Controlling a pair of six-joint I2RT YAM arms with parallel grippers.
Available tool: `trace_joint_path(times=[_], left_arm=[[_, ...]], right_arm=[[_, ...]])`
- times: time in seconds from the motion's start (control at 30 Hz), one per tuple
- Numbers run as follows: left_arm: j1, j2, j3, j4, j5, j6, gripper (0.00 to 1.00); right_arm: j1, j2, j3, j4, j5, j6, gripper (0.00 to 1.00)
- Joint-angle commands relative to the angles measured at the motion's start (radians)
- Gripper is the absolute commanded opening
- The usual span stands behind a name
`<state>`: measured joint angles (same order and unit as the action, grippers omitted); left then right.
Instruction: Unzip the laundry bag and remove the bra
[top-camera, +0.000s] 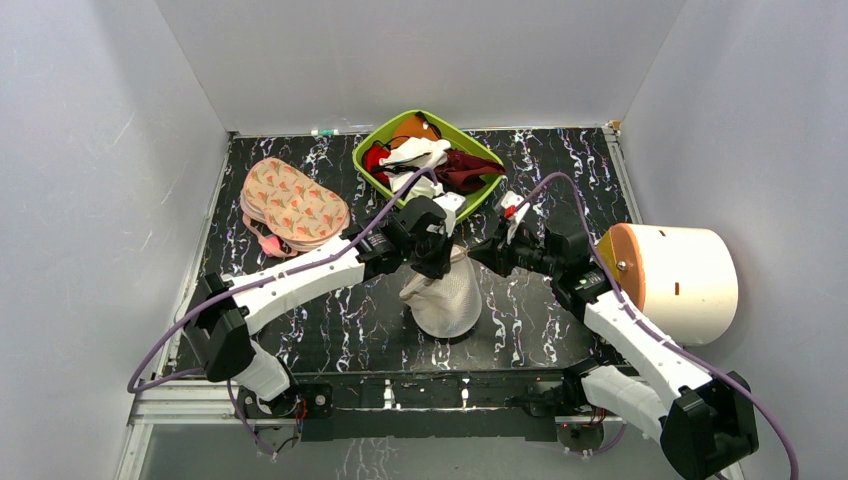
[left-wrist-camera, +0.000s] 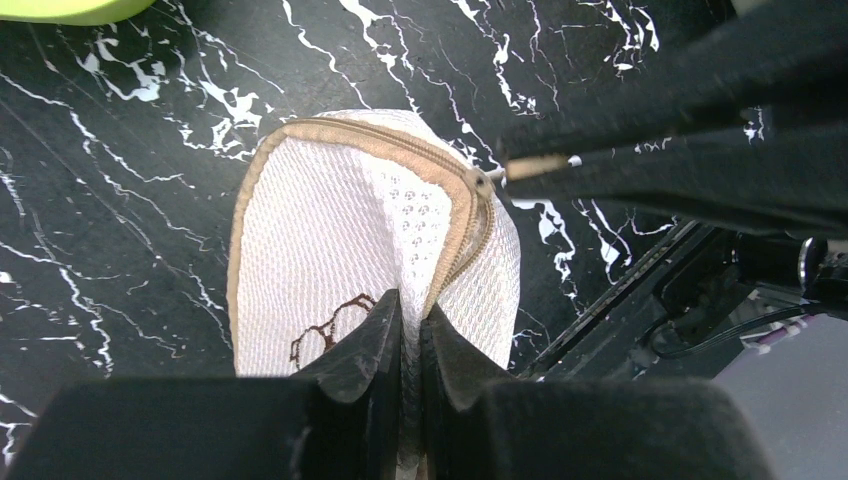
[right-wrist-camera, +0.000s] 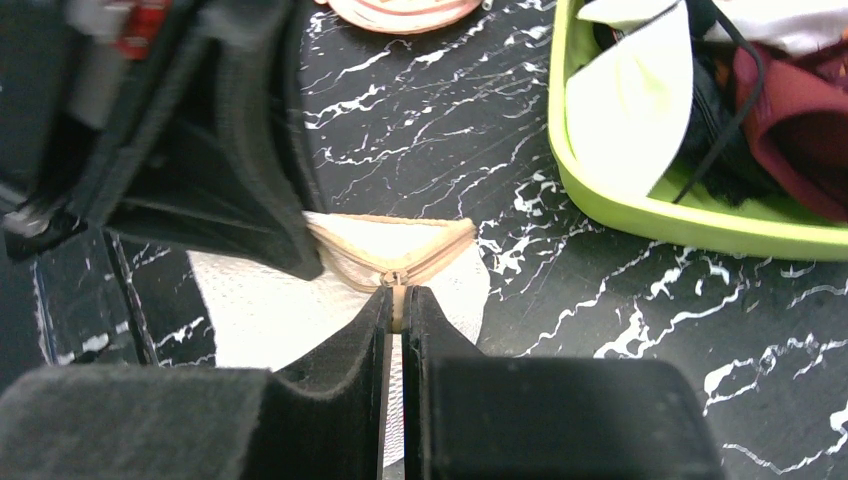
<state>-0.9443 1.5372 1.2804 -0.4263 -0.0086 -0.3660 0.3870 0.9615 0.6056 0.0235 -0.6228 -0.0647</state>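
The laundry bag (top-camera: 446, 297) is a cream-white mesh case with a tan zip, and it hangs folded between my two grippers over the middle of the table. My left gripper (left-wrist-camera: 408, 305) is shut on a fold of its mesh beside the zip, close to the dark glasses-like mark (left-wrist-camera: 325, 335). My right gripper (right-wrist-camera: 397, 296) is shut on the tan zipper pull (left-wrist-camera: 522, 168), just in front of the slider (left-wrist-camera: 483, 184). Seen from above, the left gripper (top-camera: 437, 260) and right gripper (top-camera: 488, 256) meet at the bag's top edge. The bra is hidden.
A green bin (top-camera: 372, 165) of mixed garments stands at the back centre. The peach printed case (top-camera: 293, 205) lies at the back left. A cream drum with a tan end (top-camera: 680, 282) lies on its side at the right edge, next to my right arm.
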Motion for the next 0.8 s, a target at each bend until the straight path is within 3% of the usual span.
trace_joint_path(times=[0.0,0.2,0.4,0.77], left_arm=[[0.003,-0.079,-0.002,-0.096,-0.053,0.055,0.06],[0.003,-0.1,-0.021,-0.081,-0.04,0.052,0.0],[0.004,-0.134,-0.059,-0.04,-0.036,0.059,0.0],[0.004,-0.163,-0.06,-0.058,-0.039,0.16,0.0]], right_arm=[[-0.01,0.029,0.01,0.095,0.132,0.138,0.0],[-0.01,0.023,0.003,0.116,0.152,0.204,0.0],[-0.011,0.002,0.003,0.035,0.371,0.339,0.0],[-0.019,0.023,-0.04,0.096,0.416,0.294,0.0]])
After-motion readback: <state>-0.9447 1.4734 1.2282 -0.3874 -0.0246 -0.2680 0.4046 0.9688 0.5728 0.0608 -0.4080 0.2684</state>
